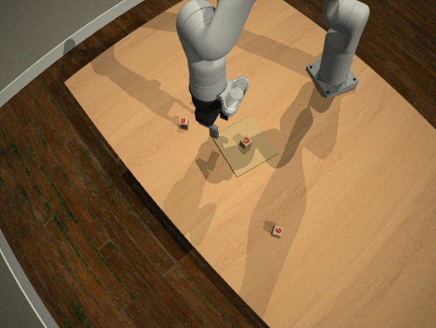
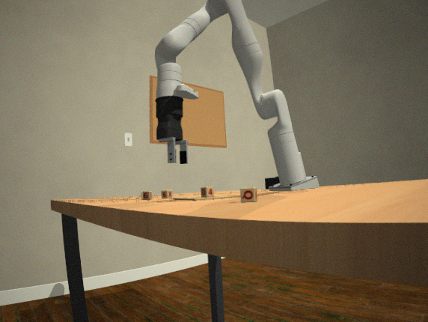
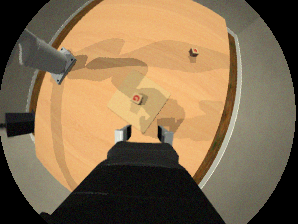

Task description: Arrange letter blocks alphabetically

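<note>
In the top view, the gripper (image 1: 214,131) hangs with its fingers spread and nothing between them, just beyond the upper-left edge of the mat (image 1: 263,154). One block (image 1: 245,142) rests on the mat near frame centre; a second block (image 1: 183,122) lies on the table to the left, and a third block (image 1: 277,230) lies well apart toward the lower right. The arm hides any fourth block here. The exterior view shows what the top view does not: four blocks in a line along the table (image 2: 337,202), and the gripper well above them. The wrist view shows the mat with its block and one distant block (image 3: 193,51) at upper right. Risk: a descent close to the mat edge could catch and lift the mat; an off-centre grasp could tip a block and lose its top letter.
</note>
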You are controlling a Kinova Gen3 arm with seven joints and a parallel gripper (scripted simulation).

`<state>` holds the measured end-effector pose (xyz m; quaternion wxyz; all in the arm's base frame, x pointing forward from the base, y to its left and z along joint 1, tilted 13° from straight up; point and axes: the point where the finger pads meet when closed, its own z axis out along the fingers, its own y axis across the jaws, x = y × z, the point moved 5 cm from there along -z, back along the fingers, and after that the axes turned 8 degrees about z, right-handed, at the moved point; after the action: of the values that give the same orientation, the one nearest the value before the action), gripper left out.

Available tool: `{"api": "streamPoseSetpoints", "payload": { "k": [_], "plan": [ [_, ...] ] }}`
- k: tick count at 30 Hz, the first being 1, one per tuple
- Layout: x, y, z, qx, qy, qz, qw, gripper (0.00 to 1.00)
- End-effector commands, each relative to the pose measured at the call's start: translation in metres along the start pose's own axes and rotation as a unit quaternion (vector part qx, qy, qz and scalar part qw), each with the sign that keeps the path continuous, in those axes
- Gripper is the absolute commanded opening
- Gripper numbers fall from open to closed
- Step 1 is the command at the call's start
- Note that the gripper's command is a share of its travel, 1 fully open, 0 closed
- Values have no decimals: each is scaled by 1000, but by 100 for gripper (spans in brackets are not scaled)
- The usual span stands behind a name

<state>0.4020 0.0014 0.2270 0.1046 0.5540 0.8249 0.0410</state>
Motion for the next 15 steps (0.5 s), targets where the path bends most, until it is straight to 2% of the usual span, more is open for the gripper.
{"api": "streamPoseSetpoints", "payload": {
  "k": [1,3,5,15],
  "plan": [
    [-21,3,4,4,-1,-11,1000,100],
    [-31,5,5,4,-1,-34,999,100],
    [-31,5,5,4,-1,-34,999,100],
    [-78,11,9,2,3,-134,991,100]
  ]
}}
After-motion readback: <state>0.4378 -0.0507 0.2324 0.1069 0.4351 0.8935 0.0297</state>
